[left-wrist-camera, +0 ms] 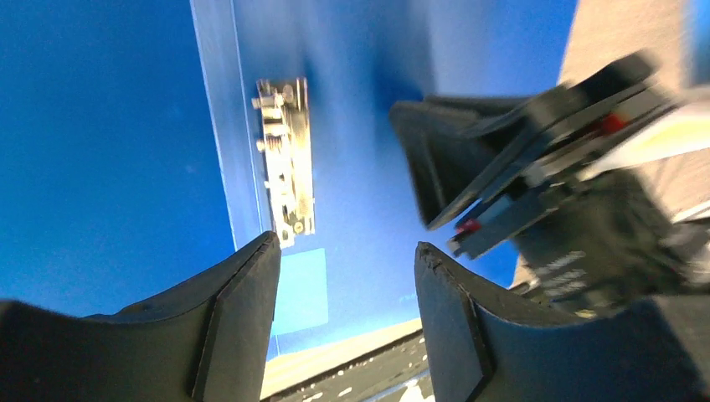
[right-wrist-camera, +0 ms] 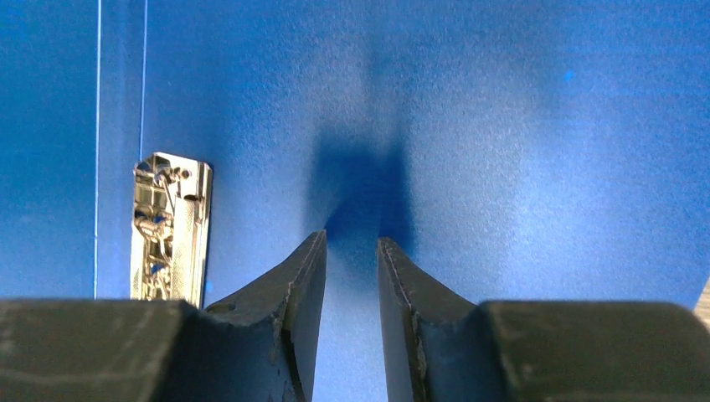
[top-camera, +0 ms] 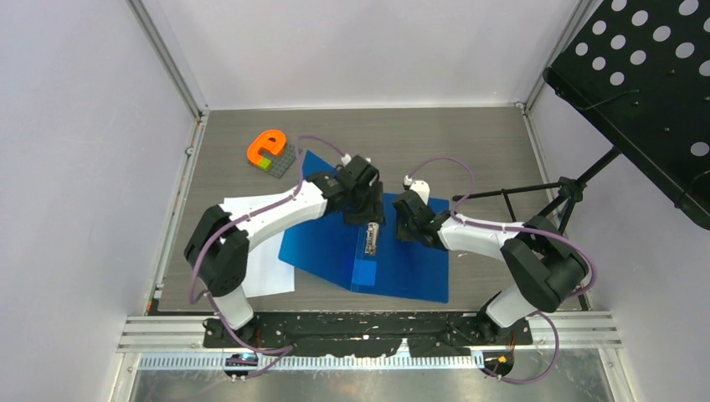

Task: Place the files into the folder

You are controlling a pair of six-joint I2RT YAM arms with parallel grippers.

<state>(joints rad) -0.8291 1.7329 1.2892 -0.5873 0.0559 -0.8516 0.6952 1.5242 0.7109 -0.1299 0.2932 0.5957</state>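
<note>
1. The right gripper (right-wrist-camera: 350,251) has its jaws parted by a narrow gap with nothing between them. The tips point down at the blue inner face of the folder (right-wrist-camera: 544,126), and their shadow falls just ahead of them. Whether the tips touch the sheet cannot be told.
2. Just to the left of those jaws a metal clip (right-wrist-camera: 170,228) lies flat on the folder, alongside the spine crease.
3. The left gripper (left-wrist-camera: 345,268) has its jaws spread wide and empty above the folder. The clip sits just ahead of its left finger, and the right gripper is close by, ahead and to the right.
4. The folder lies open on the table (top-camera: 469,151), under both pairs of jaws.
5. The files (top-camera: 266,268), white sheets, lie on the table outside the folder. They are well apart from both pairs of jaws, back by the left arm's base and partly under that arm, with one edge at the folder's left side.
6. Beyond the left jaws, by the folder's far corner, an orange letter (top-camera: 268,146) rests on a grey block plate (top-camera: 283,161).
7. Far off to the right of the right jaws stands a black music stand (top-camera: 645,92).
</note>
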